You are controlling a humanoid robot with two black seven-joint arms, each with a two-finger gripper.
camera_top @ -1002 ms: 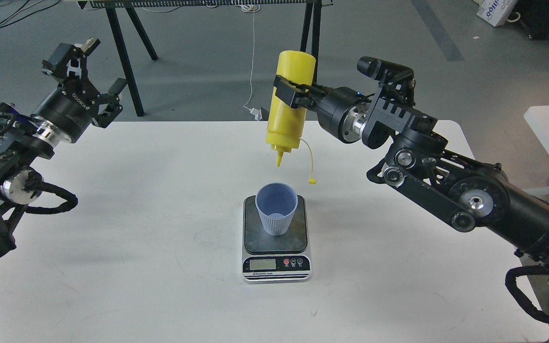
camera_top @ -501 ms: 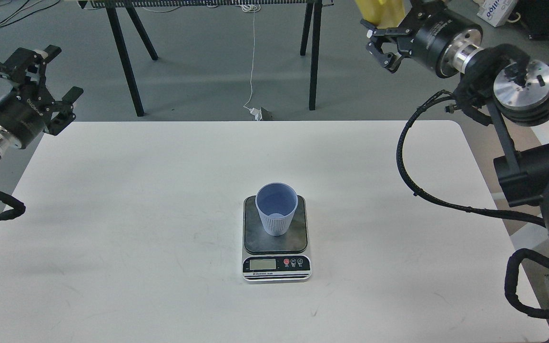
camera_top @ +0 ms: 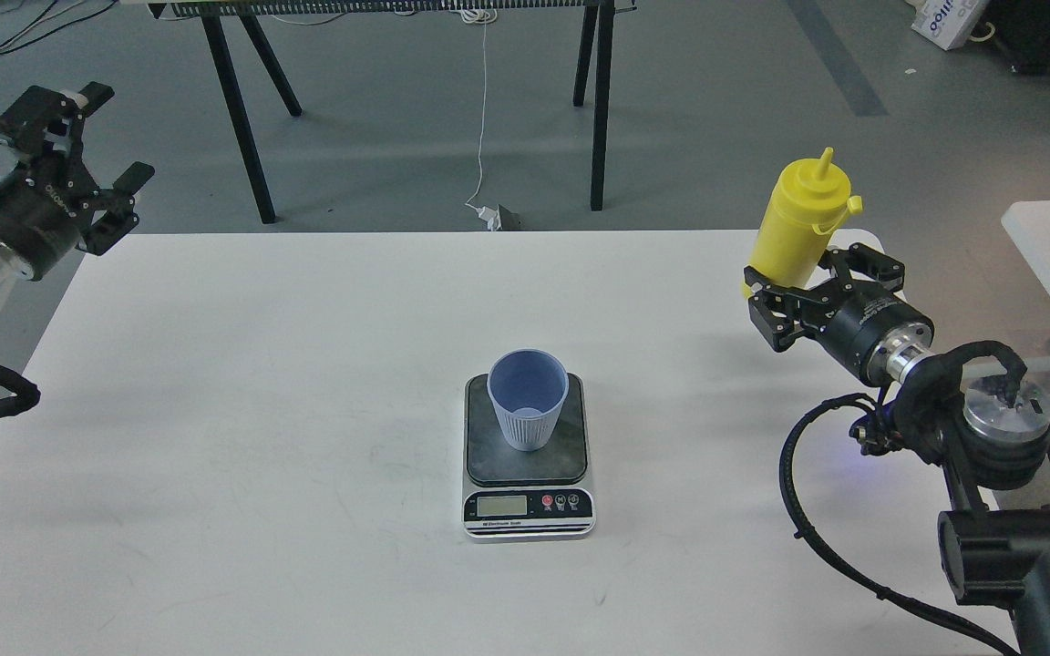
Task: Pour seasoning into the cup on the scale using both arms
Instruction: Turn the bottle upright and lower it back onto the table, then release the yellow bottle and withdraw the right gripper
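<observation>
Yellow squeeze bottle point(camera_top: 798, 223) is held tilted in the air near table's right edge, well apart from cup point(camera_top: 528, 411). Right gripper point(camera_top: 808, 296) clamps its lower body. Soft walls, probably light: hold mid-body, gently.

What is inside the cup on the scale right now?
The cup shows only its bare blue inner wall and bottom; no seasoning is visible. It stands on the scale, covering part of the platform.

White table point(camera_top: 261, 410) in front, black-legged bench point(camera_top: 242, 118) behind w/ hanging cord point(camera_top: 482, 118).
</observation>
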